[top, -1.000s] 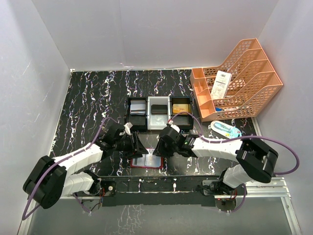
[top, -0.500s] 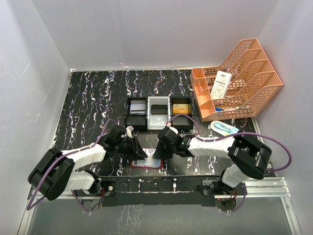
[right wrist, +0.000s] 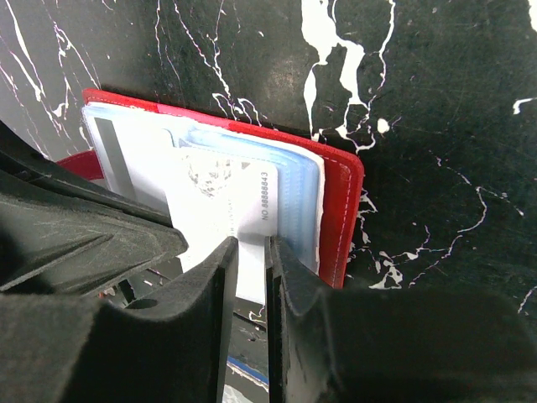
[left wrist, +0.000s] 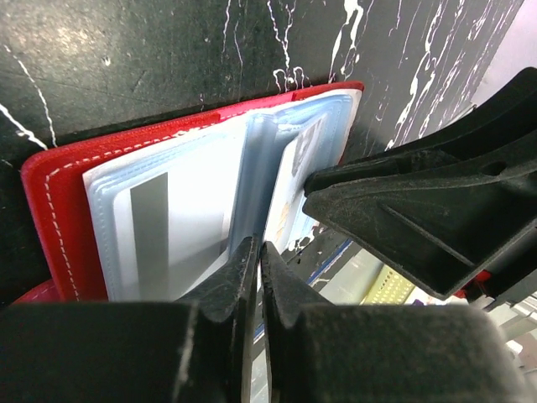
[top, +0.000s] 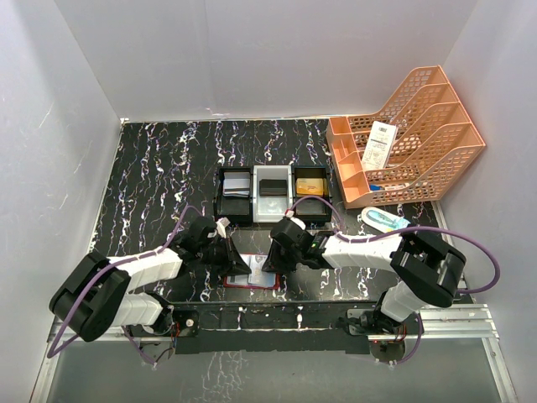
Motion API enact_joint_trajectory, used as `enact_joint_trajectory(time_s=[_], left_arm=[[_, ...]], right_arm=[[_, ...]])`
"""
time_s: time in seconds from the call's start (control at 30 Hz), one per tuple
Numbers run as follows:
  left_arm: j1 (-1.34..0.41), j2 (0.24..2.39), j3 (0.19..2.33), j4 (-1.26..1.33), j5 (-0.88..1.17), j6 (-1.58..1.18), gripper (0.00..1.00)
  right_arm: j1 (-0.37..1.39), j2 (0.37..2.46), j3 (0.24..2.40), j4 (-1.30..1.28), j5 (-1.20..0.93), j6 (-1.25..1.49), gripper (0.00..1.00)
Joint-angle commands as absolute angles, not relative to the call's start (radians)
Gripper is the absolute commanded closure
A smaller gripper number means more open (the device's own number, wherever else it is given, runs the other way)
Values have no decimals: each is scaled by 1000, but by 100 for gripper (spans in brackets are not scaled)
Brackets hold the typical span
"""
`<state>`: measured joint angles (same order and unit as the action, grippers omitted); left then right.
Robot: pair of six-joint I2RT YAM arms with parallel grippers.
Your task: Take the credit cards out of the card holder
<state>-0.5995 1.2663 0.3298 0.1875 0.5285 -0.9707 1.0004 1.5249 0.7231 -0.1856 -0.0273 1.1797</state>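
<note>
- Black marble-patterned table with white veins, walled in pale grey; the card holder lies open and flat on it at the near edge, between the two arms
- card holder: dark-red leather-like cover with white stitching; it holds a fan of clear bluish plastic sleeves; a white card with a grey stripe sits in one sleeve
- right gripper: over the holder's right half, fingers drawn narrow and pinching the lower edge of a white numbered card
- left gripper: over the holder's left half, fingers pressed together at the middle of the open holder; whether anything lies between them I cannot tell
- beyond the holder: a three-compartment tray, black-white-black; a silvery card in the left compartment, a dark flat item in the middle one, an orange-gold card in the right one
- beyond and right of the holder: an orange mesh file rack holding a white slip
</note>
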Motion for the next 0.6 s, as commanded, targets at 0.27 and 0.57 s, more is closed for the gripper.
enact_joint_trajectory(time_s=[0.27, 0.57], left_arm=[[-604, 1202, 340, 92, 509, -925, 100], [-603, 1154, 354, 1, 472, -891, 100]], right_arm=[[997, 1531, 719, -207, -6, 1173, 81], [994, 1532, 731, -211, -10, 1163, 81]])
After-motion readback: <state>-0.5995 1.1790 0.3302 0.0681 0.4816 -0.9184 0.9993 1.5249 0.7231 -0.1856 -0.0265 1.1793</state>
